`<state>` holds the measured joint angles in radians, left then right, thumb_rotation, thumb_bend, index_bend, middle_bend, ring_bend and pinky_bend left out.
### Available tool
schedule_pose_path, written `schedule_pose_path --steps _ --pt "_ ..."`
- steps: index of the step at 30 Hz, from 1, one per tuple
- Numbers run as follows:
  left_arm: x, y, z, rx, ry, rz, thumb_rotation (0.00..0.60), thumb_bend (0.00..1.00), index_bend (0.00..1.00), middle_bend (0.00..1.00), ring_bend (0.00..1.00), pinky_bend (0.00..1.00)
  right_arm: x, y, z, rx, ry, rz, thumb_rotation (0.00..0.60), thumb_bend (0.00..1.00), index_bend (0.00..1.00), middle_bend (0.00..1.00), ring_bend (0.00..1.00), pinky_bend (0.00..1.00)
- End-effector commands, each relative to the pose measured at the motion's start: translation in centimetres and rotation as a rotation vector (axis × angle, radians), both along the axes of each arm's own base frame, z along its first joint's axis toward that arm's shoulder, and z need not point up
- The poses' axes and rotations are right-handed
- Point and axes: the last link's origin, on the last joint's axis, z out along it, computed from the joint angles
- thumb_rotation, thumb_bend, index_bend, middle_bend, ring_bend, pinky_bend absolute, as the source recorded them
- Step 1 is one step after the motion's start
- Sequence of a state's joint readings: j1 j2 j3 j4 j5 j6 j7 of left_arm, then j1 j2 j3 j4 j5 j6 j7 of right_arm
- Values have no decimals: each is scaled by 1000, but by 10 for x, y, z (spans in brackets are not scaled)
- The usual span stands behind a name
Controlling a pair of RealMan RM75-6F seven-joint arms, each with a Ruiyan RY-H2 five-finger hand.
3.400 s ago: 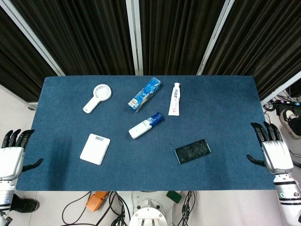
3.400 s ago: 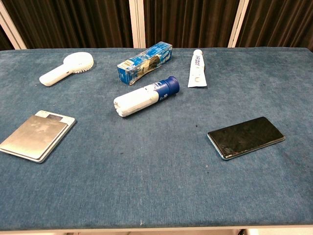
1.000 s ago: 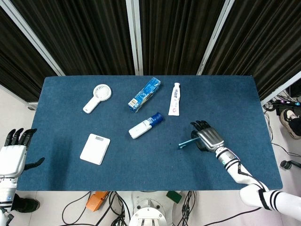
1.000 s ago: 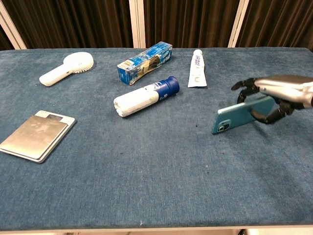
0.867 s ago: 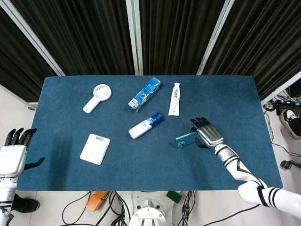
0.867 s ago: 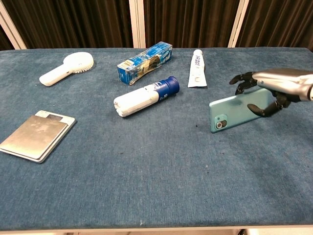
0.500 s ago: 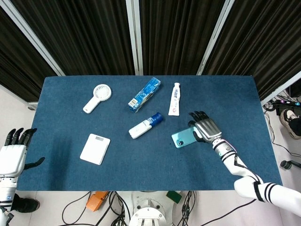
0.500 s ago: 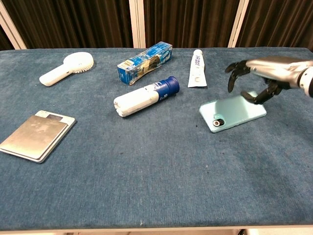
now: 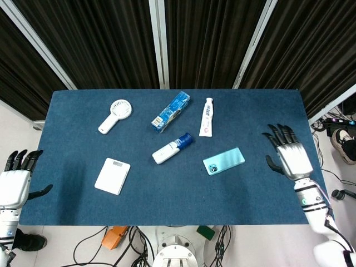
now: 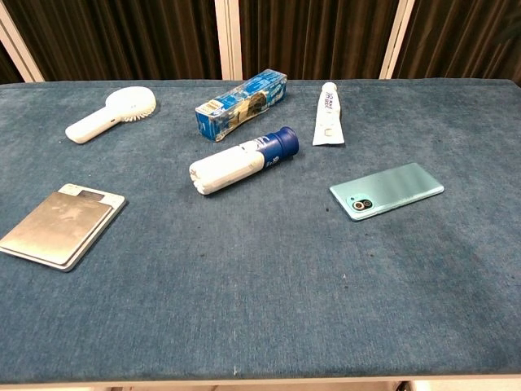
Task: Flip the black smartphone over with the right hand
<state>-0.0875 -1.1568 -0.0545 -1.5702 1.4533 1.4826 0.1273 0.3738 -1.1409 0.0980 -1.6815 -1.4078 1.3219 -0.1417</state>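
The smartphone (image 9: 223,161) lies flat on the blue table (image 9: 78,194), teal back and camera lens upward and screen down, at about four o'clock from the table's centre and just to four o'clock of the blue-capped white bottle (image 9: 172,148). The right hand (image 9: 290,157) hovers at three o'clock from it, well apart, fingers spread wide and holding nothing; the left hand (image 9: 15,183) hangs off the table's eight o'clock corner, likewise spread and empty. The flip appears complete, with nothing evidently left but withdrawing the arm.
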Motion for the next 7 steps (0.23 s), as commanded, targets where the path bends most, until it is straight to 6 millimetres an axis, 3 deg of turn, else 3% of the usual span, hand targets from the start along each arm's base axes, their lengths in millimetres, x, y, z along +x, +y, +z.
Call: schedule_pose_path --steps 1,7 --pt "1 0 1 2 -5 -3 600 147 112 126 73 0 -17 40 27 -72 -25 -39 600 419 185 116 1 128" --pt "3 1 2 5 -12 -5 600 147 112 126 73 0 -32 68 33 -88 -34 -96 600 417 177 116 1 127"
